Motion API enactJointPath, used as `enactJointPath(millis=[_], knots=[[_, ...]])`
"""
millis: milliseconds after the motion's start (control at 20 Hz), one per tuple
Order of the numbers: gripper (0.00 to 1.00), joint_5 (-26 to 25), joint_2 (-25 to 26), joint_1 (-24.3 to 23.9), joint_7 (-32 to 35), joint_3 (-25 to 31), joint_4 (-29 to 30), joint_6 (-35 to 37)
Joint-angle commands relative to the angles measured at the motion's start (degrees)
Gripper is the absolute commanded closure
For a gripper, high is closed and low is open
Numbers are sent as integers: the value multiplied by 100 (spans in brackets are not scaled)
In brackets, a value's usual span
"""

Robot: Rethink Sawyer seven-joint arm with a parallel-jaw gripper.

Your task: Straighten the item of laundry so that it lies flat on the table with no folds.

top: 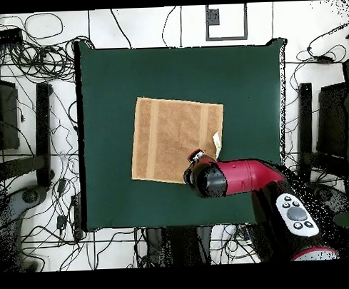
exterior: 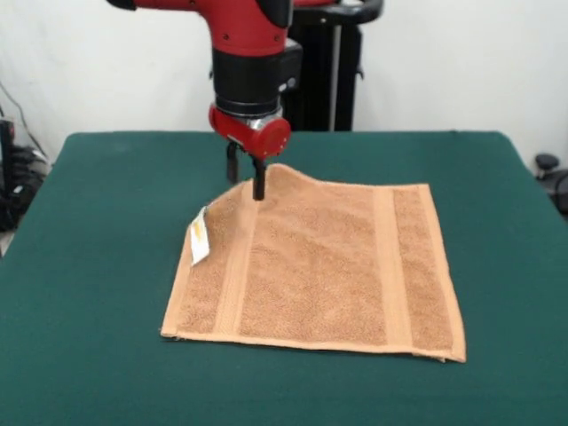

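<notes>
The item of laundry [exterior: 319, 275], an orange-tan towel, lies spread on the green table [exterior: 89, 266] with woven bands near its left and right edges. A white tag [exterior: 200, 238] sticks out at its left edge. The towel's far left corner is humped up and not flat. My gripper [exterior: 246, 189] stands right at that corner, open, with one finger [exterior: 259, 185] in front of the raised edge and the other behind it. From overhead the towel [top: 170, 136] shows, and the arm's wrist [top: 205, 176] covers its corner and the gripper.
Green cloth runs wide on every side of the towel. A black stand [exterior: 324, 80] rises behind the table's far edge. Cables [top: 32, 84] and dark equipment lie on the floor around the table.
</notes>
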Motion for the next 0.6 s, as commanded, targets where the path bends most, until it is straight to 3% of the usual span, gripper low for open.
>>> enactJointPath(millis=[50,600], knots=[[0,43,234,139,-470,573,-115,70],[0,46,177,270,-331,498,-81,-18]])
